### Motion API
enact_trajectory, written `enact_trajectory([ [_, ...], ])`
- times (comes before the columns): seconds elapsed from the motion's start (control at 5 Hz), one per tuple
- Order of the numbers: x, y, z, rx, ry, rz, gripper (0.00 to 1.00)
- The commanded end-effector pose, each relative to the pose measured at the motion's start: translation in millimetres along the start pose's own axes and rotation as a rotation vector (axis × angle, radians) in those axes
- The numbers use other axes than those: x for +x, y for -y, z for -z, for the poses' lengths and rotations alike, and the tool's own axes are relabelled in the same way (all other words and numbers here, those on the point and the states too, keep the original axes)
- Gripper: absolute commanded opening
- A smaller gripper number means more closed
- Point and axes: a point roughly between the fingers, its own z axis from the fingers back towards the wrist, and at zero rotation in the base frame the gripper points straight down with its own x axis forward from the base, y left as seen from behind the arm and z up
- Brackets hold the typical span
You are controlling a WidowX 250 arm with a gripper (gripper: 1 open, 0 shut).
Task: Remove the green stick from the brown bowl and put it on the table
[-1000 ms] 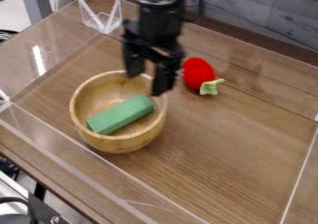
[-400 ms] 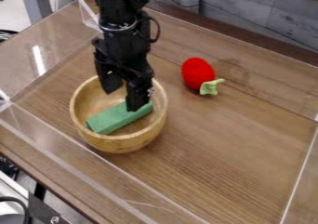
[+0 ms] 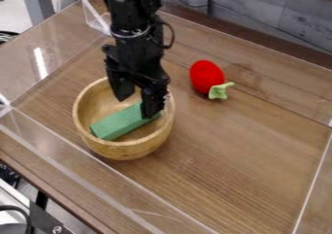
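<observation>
over the brown bowl [image 3: 123, 121], the hand [image 3: 138, 100] hangs spread wide around the green stick [image 3: 119, 122].

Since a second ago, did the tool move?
Yes. The tool moved left, away from the strawberry, and down into the bowl, over the stick.

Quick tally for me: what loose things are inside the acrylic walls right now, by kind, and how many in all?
Green stick: 1, lying in the bowl
Brown bowl: 1
Red strawberry-like toy: 1, on the table beside the bowl
Total: 3 loose things; the gripper is over the bowl, jaws open.
</observation>
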Motion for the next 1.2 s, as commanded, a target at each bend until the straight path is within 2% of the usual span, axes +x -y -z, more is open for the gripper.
enact_trajectory([
  [0.0, 3.8, -10.3, 5.4, 0.005, 0.020, -0.007, 1.00],
  [0.4, -4.5, -27.1, 10.3, -0.016, 0.019, 0.055, 1.00],
  [0.8, -11.7, 2.6, 0.7, -0.036, 0.028, 0.154, 1.00],
  [1.0, -3.3, 7.5, 0.8, -0.042, 0.041, 0.057, 1.00],
])
